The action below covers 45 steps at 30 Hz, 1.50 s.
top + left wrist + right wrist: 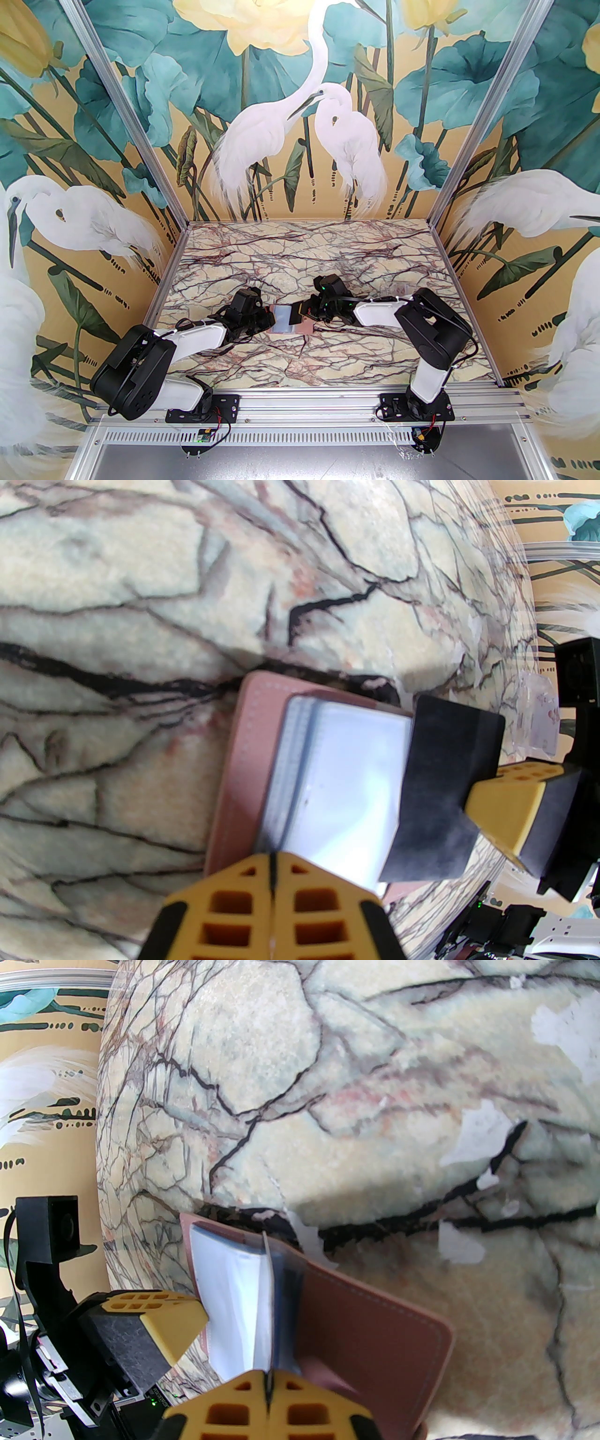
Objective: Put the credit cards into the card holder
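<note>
Table (300, 253): marble-patterned top with dark veins; both arms reach in from the near edge and meet over its middle.
Card holder (284, 323): lies open on the table, about midway between the left and right edges and nearer the near edge than the far one. The dusty-pink cover is flat on the table, with pale grey-blue inner leaves fanned up from it.
Left end effector (272, 869): yellow fingers pressed together with only a thin dark line between them. They are closed on the left edge of the card holder's pale leaves. The right wrist view shows its tip touching the outermost leaf.
Right end effector (268, 1377): fingers closed tight on a card, pinching its right end.
Card (440, 789): thin and flat with rounded corners, dark in the left wrist view and a bare edge-on line in the right wrist view. It is tilted over the right side of the card holder, its free end among the pale leaves. How far in it sits I cannot tell.
Clear plastic piece (539, 714): flat on the table beyond the right end effector, toward the right edge, well apart from the card holder. It is too blurred to tell what it is.
</note>
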Motion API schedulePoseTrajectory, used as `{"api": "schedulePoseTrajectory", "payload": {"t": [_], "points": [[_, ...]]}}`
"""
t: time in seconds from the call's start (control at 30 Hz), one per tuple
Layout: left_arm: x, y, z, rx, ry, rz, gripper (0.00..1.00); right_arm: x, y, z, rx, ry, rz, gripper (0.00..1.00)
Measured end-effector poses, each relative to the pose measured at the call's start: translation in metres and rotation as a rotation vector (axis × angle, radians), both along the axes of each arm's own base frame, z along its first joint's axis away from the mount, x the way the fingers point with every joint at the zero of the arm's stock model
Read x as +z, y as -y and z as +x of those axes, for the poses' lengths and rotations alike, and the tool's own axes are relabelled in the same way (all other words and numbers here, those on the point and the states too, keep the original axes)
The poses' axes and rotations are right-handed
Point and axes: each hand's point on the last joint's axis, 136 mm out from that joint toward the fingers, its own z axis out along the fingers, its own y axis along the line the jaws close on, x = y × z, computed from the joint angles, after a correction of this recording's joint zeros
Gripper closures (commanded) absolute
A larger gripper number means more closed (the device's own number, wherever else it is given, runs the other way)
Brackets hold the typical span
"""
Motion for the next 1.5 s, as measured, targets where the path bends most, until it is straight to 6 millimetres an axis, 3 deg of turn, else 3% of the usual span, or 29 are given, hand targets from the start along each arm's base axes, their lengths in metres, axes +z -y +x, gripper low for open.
{"api": "schedulePoseTrajectory", "payload": {"t": [0.53, 0.9, 1.5], "points": [[0.0, 0.0, 0.0, 0.0, 0.0, 0.0, 0.93, -0.003, 0.0, 0.001, -0.008, 0.0, 0.016, 1.0], [0.0, 0.0, 0.0, 0.0, 0.002, -0.001, 0.93, 0.013, -0.001, 0.003, -0.011, 0.033, 0.039, 1.0], [0.0, 0.0, 0.0, 0.0, 0.002, -0.001, 0.93, 0.001, -0.005, 0.003, -0.017, 0.007, 0.041, 1.0]]}}
